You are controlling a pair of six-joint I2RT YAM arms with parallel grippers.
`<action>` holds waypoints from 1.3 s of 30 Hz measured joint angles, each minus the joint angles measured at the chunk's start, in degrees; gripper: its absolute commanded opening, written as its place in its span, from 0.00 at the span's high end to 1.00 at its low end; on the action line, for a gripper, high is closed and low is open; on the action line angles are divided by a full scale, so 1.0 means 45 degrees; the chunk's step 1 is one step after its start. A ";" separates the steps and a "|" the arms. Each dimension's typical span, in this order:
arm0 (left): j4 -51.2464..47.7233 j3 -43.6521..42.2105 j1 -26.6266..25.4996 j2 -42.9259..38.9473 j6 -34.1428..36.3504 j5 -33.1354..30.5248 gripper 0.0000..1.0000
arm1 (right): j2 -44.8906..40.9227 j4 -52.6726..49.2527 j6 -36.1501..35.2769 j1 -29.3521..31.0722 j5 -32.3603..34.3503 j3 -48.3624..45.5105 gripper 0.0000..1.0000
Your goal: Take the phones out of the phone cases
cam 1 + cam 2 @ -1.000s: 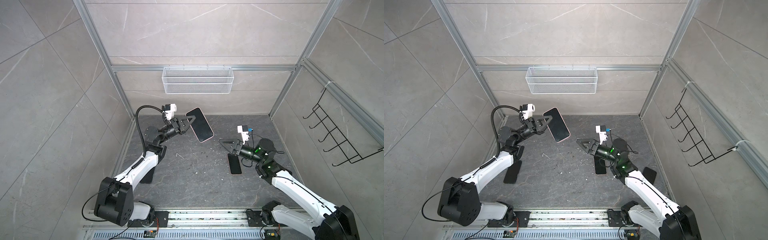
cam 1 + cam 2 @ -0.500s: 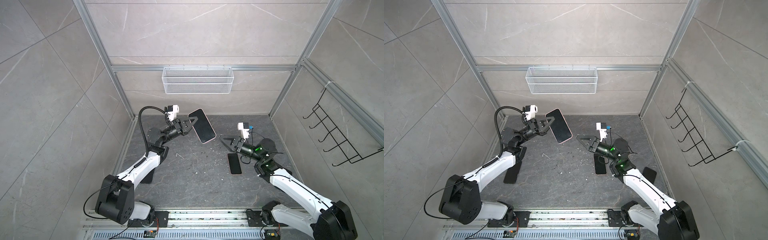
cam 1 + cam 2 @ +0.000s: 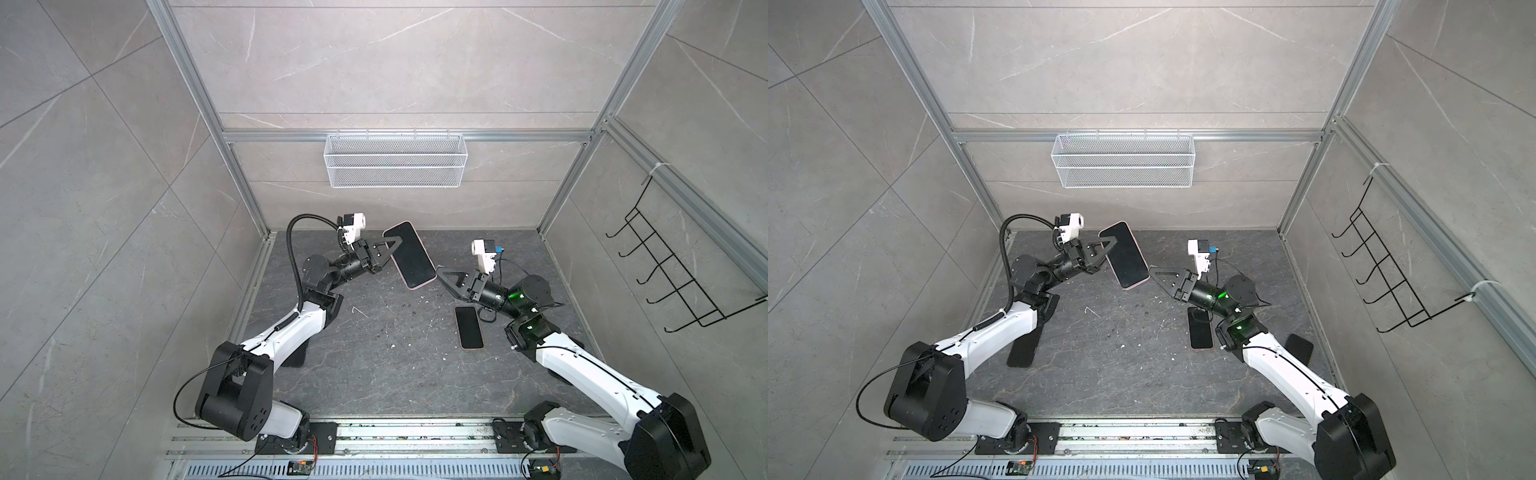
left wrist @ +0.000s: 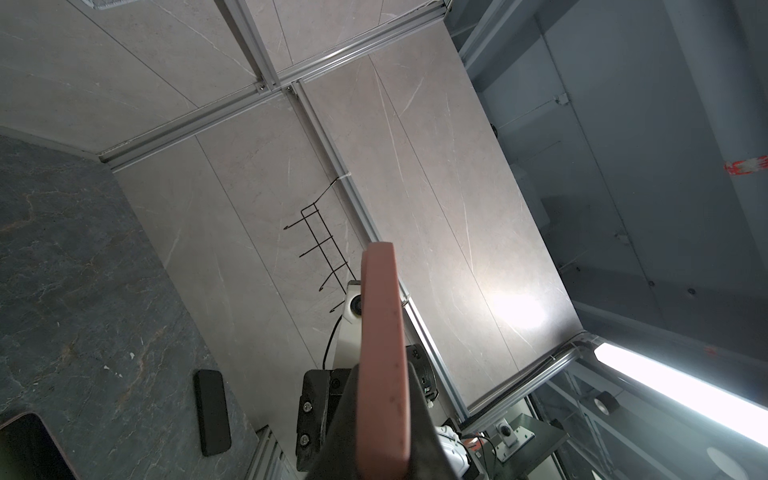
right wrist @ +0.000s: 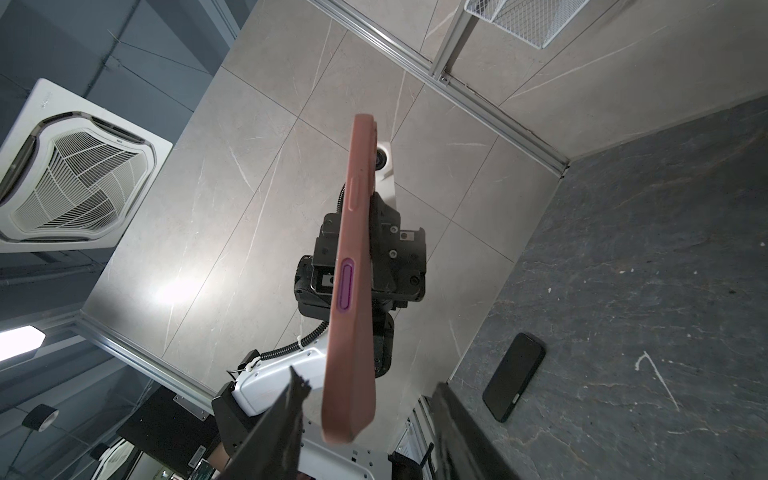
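Moved in since a second ago and partly narrowed, right tool (image 3: 441, 275) with jaws apart astride near end of pink case (image 5: 353, 270), phone (image 3: 409, 255) inside it raised over worktop (image 3: 374, 365), clamped near far end by left tool (image 3: 394, 243), second phone (image 3: 468, 327) flat below.

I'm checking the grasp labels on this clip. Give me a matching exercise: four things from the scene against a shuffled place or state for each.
Things:
1. pink-cased phone
2. left gripper
3. right gripper
4. wire basket

Places or states:
A. hanging on the back wall
B. open, jaws either side of the case's lower end
C. held up in the air
D. shut on the case's edge

Pairs: 1-C, 2-D, 3-B, 4-A
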 measured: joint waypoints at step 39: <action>0.2341 0.0340 -0.0379 0.2671 -0.1326 -0.1904 1.00 | 0.1248 0.1054 0.1715 -0.0087 0.0884 0.0559 0.90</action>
